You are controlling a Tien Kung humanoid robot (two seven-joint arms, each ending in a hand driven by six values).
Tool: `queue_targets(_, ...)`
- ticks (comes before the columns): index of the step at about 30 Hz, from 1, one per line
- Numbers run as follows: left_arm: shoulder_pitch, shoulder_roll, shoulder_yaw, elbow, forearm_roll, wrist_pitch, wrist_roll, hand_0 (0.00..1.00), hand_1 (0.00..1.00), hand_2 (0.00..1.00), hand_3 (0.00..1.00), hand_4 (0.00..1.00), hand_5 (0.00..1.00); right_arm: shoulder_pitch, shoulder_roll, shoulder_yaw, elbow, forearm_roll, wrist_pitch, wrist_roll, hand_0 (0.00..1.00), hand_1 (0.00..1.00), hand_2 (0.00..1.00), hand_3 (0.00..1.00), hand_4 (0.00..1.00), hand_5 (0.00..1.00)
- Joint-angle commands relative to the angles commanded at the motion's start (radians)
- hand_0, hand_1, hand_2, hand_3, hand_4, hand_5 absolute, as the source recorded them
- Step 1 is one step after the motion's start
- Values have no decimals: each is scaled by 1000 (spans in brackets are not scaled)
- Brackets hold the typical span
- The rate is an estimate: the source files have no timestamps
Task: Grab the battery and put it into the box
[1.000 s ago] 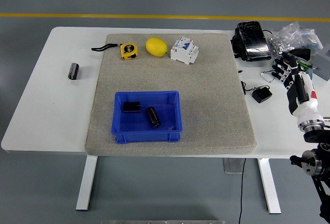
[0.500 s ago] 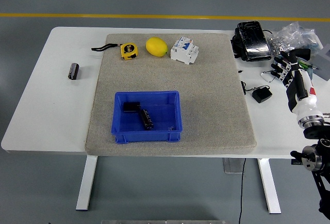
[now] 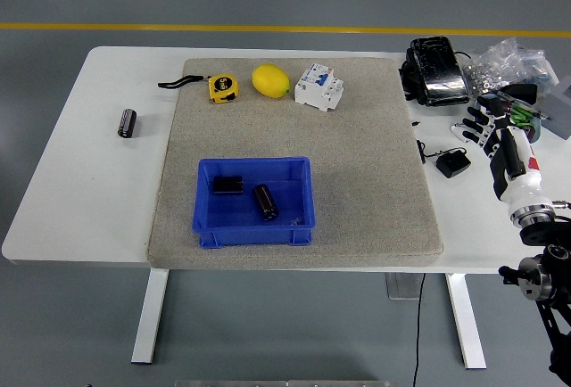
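Observation:
A blue box (image 3: pixel 254 225) sits on the grey mat, near its front edge. Inside it lie two dark batteries, one cylindrical (image 3: pixel 265 202) and one blocky (image 3: pixel 228 185). Another black cylindrical battery (image 3: pixel 128 123) rests on the bare white table far to the left. My right hand (image 3: pixel 483 125) hovers over the table's right side with fingers spread and nothing in them, well away from the box. The left arm does not show.
Along the mat's back edge lie a yellow tape measure (image 3: pixel 222 87), a lemon (image 3: pixel 271 80) and a white circuit breaker (image 3: pixel 319 86). A black pouch (image 3: pixel 435 70), plastic bags (image 3: pixel 510 61) and a black charger (image 3: pixel 453 164) crowd the table's right end.
The cylindrical battery in the box rolled briefly and settled back. My right hand has shifted slightly toward the back and its fingers have spread a little.

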Motion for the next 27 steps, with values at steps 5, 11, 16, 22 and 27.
queue_targets(5,4,0,-4,-1,16,-2,3,684,649,741,665,677,521,1,-3,2,32,9,1,-1,816,817,850,869,998,997)
queue_targets(11,9,1,-14,-1,30,-2,3,683,655,741,663,677,522,-4,-11,22,87,9,-7,-28,816,817,846,865,998,988)
queue_targets(16,11,3,-13,-1,34,-5,1,681,660,742,661,678,522,-10,-15,39,112,-10,-11,-69,807,809,837,842,998,982)
queue_targets(22,11,2,0,-1,20,-6,-4,682,660,740,661,678,524,-9,-25,38,134,-24,-9,-85,805,809,835,842,998,968)
queue_targets(27,10,1,6,0,6,-5,-10,681,660,738,663,677,525,-14,-28,42,141,-29,-11,-92,799,806,831,842,998,951)
